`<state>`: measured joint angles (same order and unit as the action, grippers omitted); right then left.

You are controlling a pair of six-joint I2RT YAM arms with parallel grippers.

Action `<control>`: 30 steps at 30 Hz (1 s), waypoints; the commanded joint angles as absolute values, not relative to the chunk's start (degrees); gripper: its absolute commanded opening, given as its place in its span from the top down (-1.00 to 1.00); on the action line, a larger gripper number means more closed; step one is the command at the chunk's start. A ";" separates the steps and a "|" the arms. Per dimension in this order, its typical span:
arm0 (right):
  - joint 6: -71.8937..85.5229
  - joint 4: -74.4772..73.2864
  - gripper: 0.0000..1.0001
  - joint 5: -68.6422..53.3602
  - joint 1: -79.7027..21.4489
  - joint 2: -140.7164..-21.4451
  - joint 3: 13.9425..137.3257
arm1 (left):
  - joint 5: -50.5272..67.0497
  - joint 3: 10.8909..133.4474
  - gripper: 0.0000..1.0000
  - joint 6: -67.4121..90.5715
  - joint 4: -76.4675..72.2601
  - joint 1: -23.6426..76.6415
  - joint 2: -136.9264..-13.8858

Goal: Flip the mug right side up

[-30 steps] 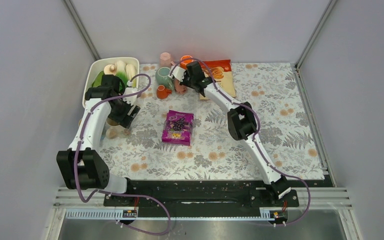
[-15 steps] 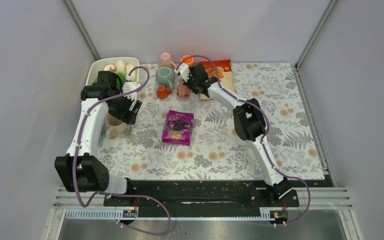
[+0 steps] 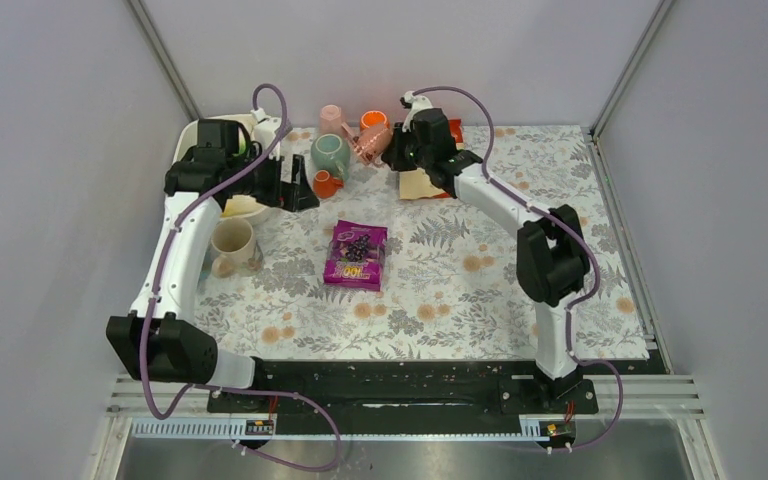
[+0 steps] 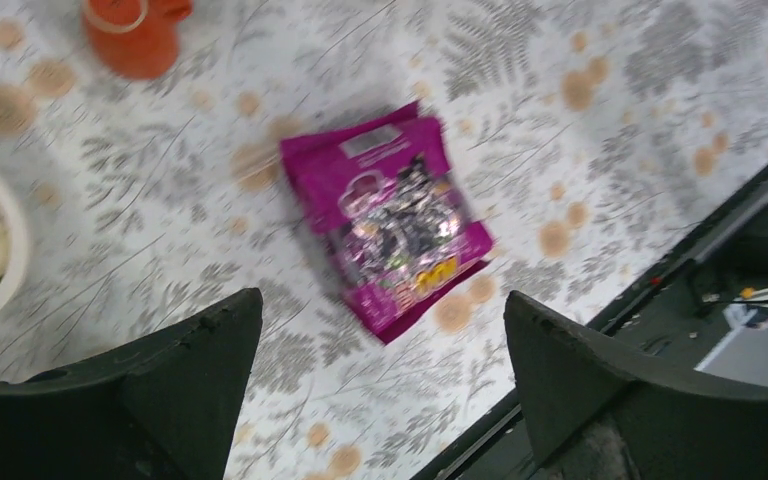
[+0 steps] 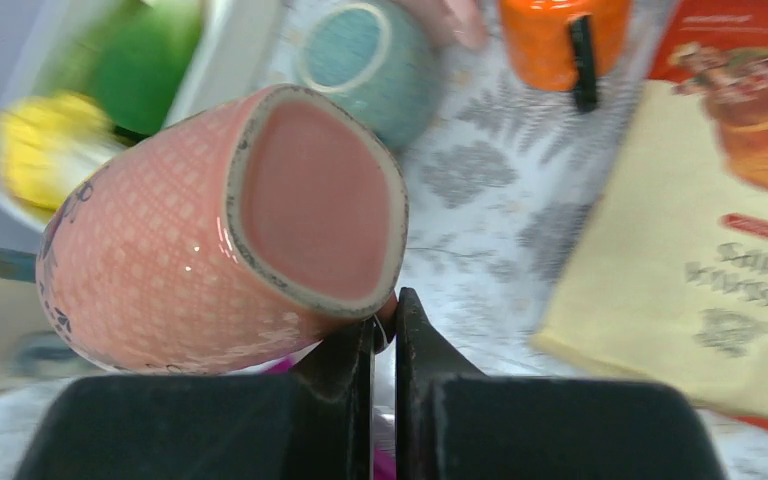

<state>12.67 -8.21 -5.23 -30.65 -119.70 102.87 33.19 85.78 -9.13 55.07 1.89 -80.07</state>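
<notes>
We see the right gripper (image 5: 385, 325) pinched nearly closed on the handle of the pink mug (image 5: 210, 230), which has risen off the floral table (image 3: 600, 190) since half a second ago and hangs tipped sideways beside the teal mug (image 3: 329, 152) (base toward the wrist camera). Our left gripper (image 4: 380, 305), spread wide and holding nothing, has swung off the beige mug (image 3: 232, 241) and faces the purple snack packet (image 4: 390, 225).

Pink mug (image 5: 160, 270) — fine lattice pattern.
Cloth (image 3: 440, 290) white, grey ferns, orange blooms; purple packet (image 4: 390, 215) — teal cup (image 5: 360, 70), orange cup (image 5: 560, 35).
</notes>
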 commanded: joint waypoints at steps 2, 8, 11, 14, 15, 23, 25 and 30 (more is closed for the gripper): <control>36.05 11.04 1.00 -12.61 -33.03 -109.95 93.25 | 42.20 91.04 -0.87 4.06 41.67 5.74 -80.65; 40.47 17.44 1.00 -11.57 -37.30 -106.40 87.97 | 39.37 92.02 -0.79 9.59 35.51 10.09 -82.24; 42.62 20.01 1.00 -12.42 -38.21 -105.39 86.31 | 38.16 93.14 -0.69 10.75 36.07 10.37 -84.15; 44.00 21.99 1.00 -12.72 -38.77 -104.62 84.99 | 36.81 93.54 -0.57 11.22 37.07 10.41 -85.43; 44.06 22.08 1.00 -12.76 -38.99 -104.52 84.84 | 36.71 93.51 -0.55 11.29 37.04 10.45 -85.64; 45.39 23.39 1.00 -14.32 -41.90 -105.32 84.12 | 36.30 92.65 -0.19 11.95 32.65 10.85 -85.39; 46.21 23.82 1.00 -15.54 -42.90 -106.19 84.26 | 36.03 92.73 0.04 12.12 32.18 10.90 -85.94; 47.06 24.50 1.00 -16.40 -44.00 -106.88 84.00 | 32.88 92.90 0.82 10.50 34.23 10.89 -87.96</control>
